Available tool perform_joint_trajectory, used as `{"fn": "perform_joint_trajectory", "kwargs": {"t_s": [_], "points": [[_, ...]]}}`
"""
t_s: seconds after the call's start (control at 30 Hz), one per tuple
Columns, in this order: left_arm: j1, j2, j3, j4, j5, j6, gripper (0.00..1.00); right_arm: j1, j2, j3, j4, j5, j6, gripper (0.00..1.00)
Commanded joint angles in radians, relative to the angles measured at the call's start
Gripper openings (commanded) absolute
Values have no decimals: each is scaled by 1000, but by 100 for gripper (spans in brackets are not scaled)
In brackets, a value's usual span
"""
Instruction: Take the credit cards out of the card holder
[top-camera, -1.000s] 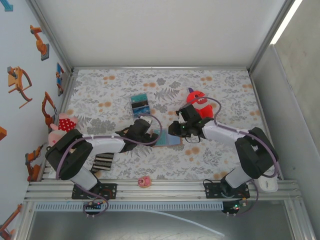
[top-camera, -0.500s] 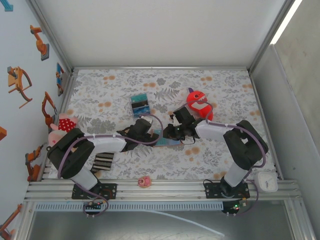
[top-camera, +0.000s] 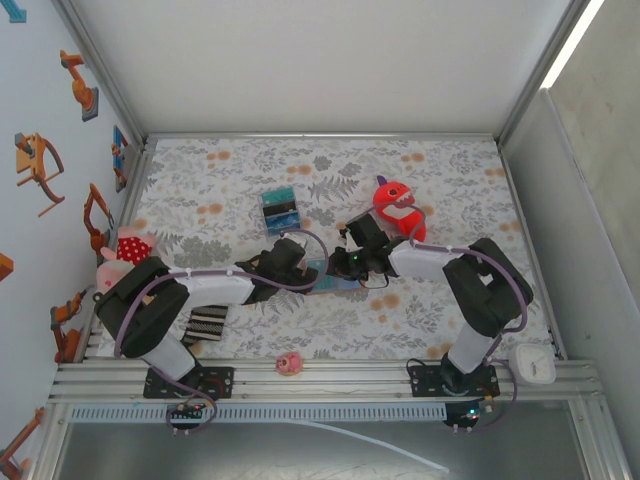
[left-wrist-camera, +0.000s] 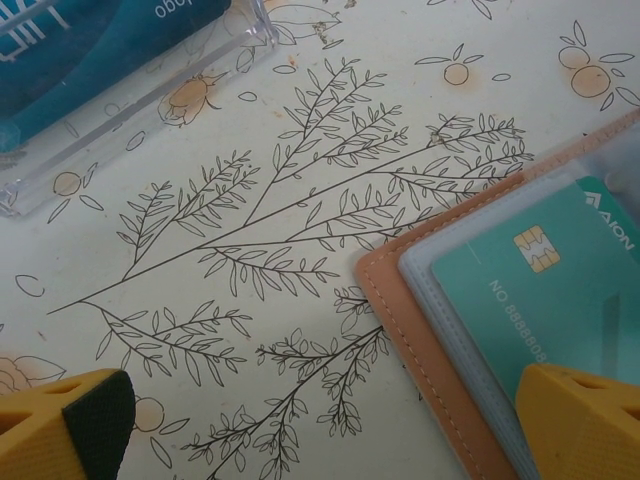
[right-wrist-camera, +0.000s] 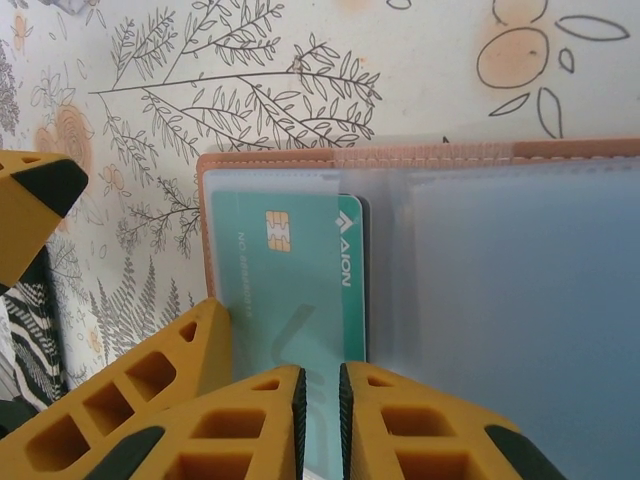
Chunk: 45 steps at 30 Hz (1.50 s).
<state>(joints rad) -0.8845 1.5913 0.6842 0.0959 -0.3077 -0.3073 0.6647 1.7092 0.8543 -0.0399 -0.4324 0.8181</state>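
The card holder (top-camera: 338, 283) lies opened flat on the flower-printed tablecloth (top-camera: 230, 180), inner faces up, with a gripper at each side of it. In the right wrist view the card holder (right-wrist-camera: 420, 152) shows a tan stitched rim around clear plastic sleeves. A teal credit card (right-wrist-camera: 290, 290) with a gold chip sits in the sleeve at the holder's left end, and a dark edge peeks out just behind it.

The right gripper (top-camera: 347, 264) hangs over the holder from its right side. Seen from its own wrist, the right gripper (right-wrist-camera: 318, 420) has its jaws drawn almost together, only a thin slit between them. Its tips stand over the near edge of the teal card, and whether they touch the card I cannot tell.

The left gripper (top-camera: 308, 270) reaches the holder from its left, spread wide and grasping nothing. In the left wrist view the left gripper (left-wrist-camera: 330, 410) straddles the holder's corner: one of its yellow fingers (left-wrist-camera: 580, 420) lies over the card holder (left-wrist-camera: 400, 330) and the credit card (left-wrist-camera: 570, 290), the other over bare cloth well off the holder's edge.

A clear case (top-camera: 279, 209) with teal contents lies beyond the holder, to its far left. A red plush toy (top-camera: 396, 207) sits beyond the holder, to its far right. A small pink toy (top-camera: 289, 363) lies on the near side of the holder
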Motion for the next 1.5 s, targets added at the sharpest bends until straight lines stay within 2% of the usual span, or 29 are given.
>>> {"fn": "perform_joint_trajectory", "kwargs": {"t_s": [0.0, 0.3, 0.87, 1.47], "points": [[-7, 3, 17, -44, -28, 6, 98, 6, 19, -11, -11, 14, 16, 17], [-13, -8, 18, -55, -39, 5, 98, 5, 39, -18, -19, 24, 21, 15], [-18, 5, 34, -65, -34, 2, 98, -1, 63, -61, 150, -74, 82, 14], [-18, -6, 33, -69, -18, -13, 98, -9, 48, -89, 233, -117, 101, 12]]}}
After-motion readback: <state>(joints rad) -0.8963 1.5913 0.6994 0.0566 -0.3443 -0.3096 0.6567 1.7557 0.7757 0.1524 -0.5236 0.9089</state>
